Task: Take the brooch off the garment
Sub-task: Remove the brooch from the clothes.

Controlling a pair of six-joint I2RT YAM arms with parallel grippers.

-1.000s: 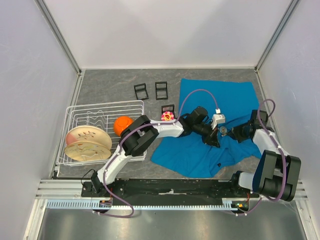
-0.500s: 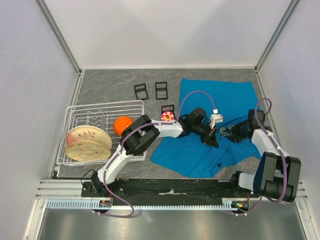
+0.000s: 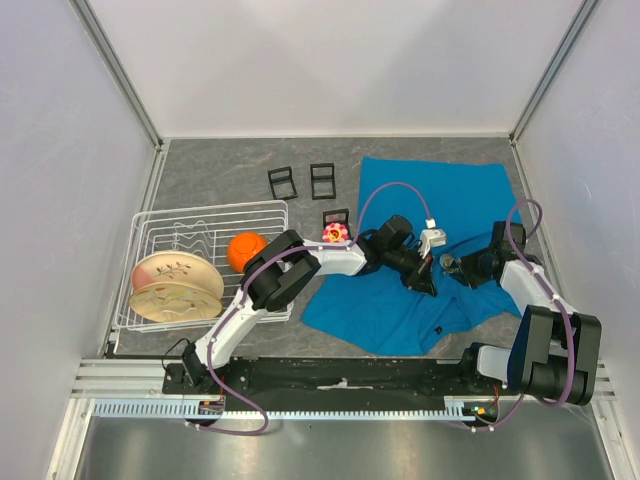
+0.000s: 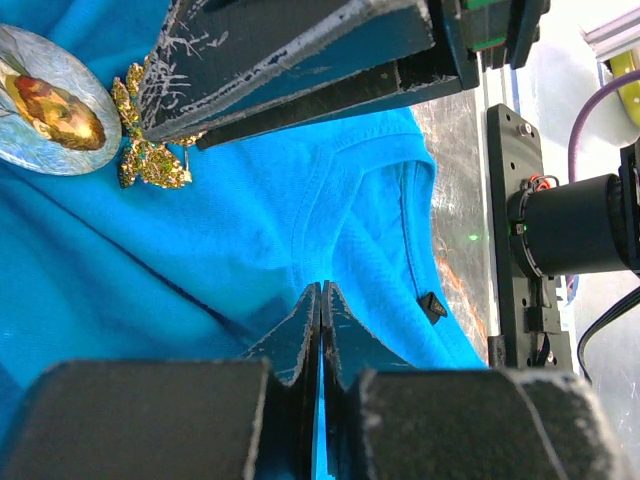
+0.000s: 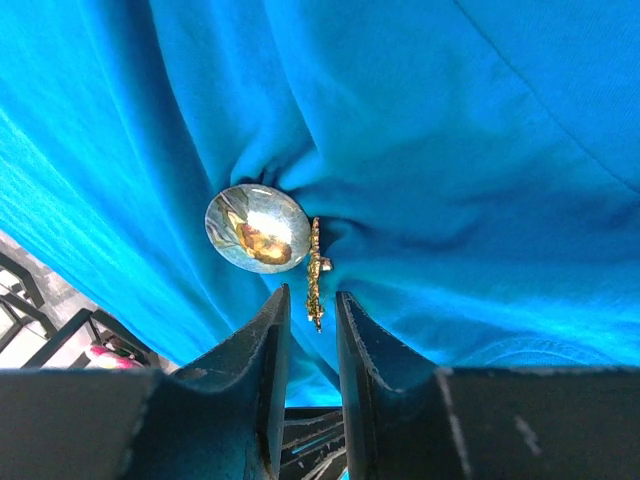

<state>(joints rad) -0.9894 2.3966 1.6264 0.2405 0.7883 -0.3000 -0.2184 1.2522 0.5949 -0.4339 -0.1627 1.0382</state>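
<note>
Brooch (image 3: 447,263), a small oval picture pin with gold glitter trim, sits on one large teal-blue cloth T-shirt (image 3: 450,190) on the right of the grey table (image 3: 220,165), between the left gripper (image 3: 427,282) and right gripper (image 3: 458,266). Bare table lies left of the shirt, past three black square frames (image 3: 282,181) and one white wire rack (image 3: 210,207).

Left wrist: the brooch (image 4: 55,100) lies upper left, apart from the left fingers (image 4: 295,340), which are pressed together, tips on cloth.

Right wrist: the brooch (image 5: 258,228) sits just above the slightly spread right fingers (image 5: 255,370), its trim's end between their tips.
</note>
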